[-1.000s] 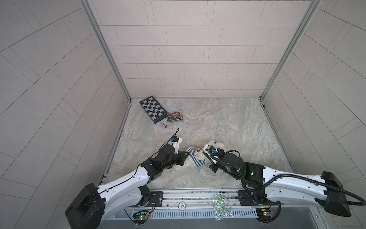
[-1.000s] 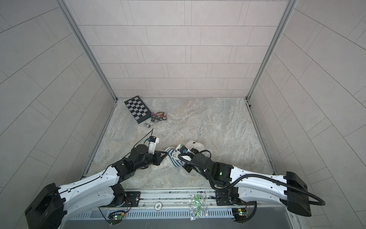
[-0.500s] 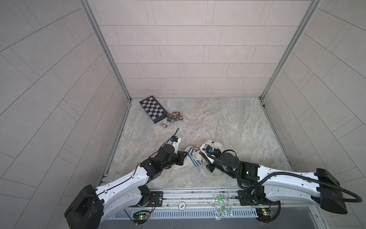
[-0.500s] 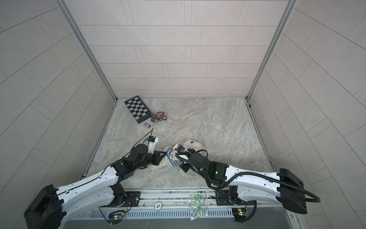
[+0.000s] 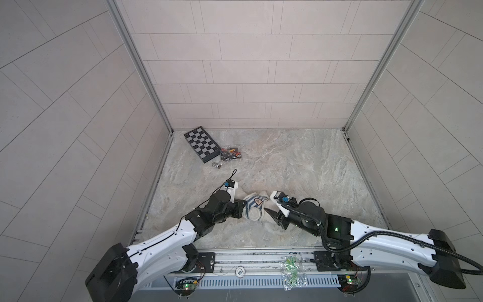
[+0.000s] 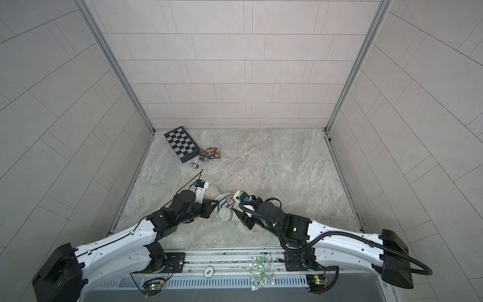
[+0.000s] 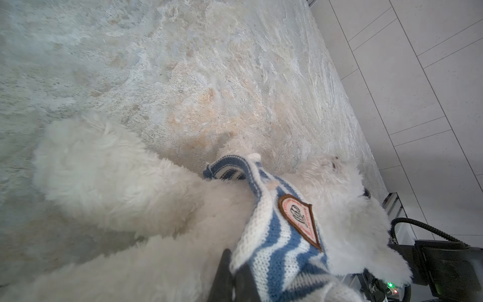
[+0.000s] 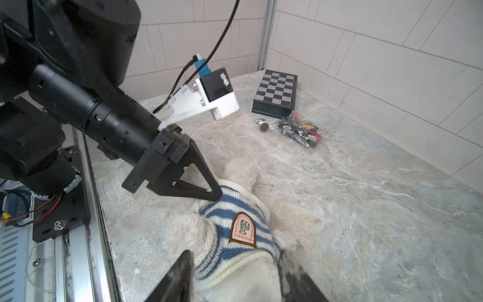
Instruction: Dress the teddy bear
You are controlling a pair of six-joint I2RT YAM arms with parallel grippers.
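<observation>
The teddy bear (image 7: 104,170), fluffy and white, lies on the stone table near the front middle, its trunk (image 8: 251,277) inside a blue-and-white striped shirt (image 5: 254,208) with a badge (image 8: 243,230). My left gripper (image 5: 241,209) is shut on the shirt's edge, seen close in the left wrist view (image 7: 235,272) and from the side in the right wrist view (image 8: 215,193). My right gripper (image 8: 235,261) is open, one finger on each side of the bear's neck at the shirt's collar. In both top views it (image 6: 236,206) sits at the bear's right.
A black chessboard box (image 5: 201,143) lies at the back left. A clear bag of small parts (image 5: 230,154) and a small metal piece (image 5: 216,165) lie beside it. A metal rail (image 5: 248,256) runs along the front edge, with a plastic bag (image 5: 290,269) on it.
My right gripper has opened from shut and now straddles the bear. The left gripper has stayed shut on the shirt and has hardly moved.
</observation>
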